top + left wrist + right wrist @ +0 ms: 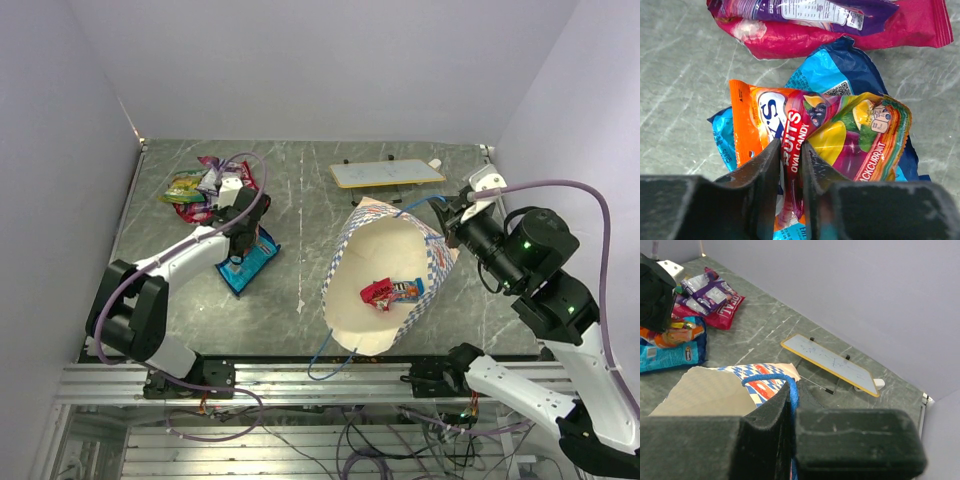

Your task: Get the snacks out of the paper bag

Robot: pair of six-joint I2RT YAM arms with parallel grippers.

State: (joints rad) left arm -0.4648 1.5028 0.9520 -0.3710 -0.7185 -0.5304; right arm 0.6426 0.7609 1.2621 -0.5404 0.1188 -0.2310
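snack handling: snacks (206,186) are light, soft foil packets. The glossy skin looks slippery and likely to crinkle and slide between the pads.
where to grip: best on a crimped end seal or a raised fold, not the puffed middle.
bag handling: paper bag (352,262) is thin, light paper that would likely fold or skid if tugged. It needs its rim held to keep the mouth open.
snack look: orange packet (752,122) has fruit-candy print and a green-yellow end. It lies on a blue packet (832,75), with a pink-and-purple packet (840,20) along the top of the left wrist view.
bag look: blue-and-white check outside, cream inside, with a blue cord handle (771,376). It stands upright, mouth up towards the top camera.
snacks out: a pile sits upper left in the top view, with the orange and blue packets just below it, left of centre.
snacks in bag: red packet (378,292) and a small blue-white packet (408,289) lie inside, centre-right.
left gripper (790,167): jaws nearly together, nipping the orange packet.
right gripper (792,412): clamped on the bag's cord, at the right of the top view.
other: whiteboard (388,174) stands top centre on the table (300,200), apart from the bag.
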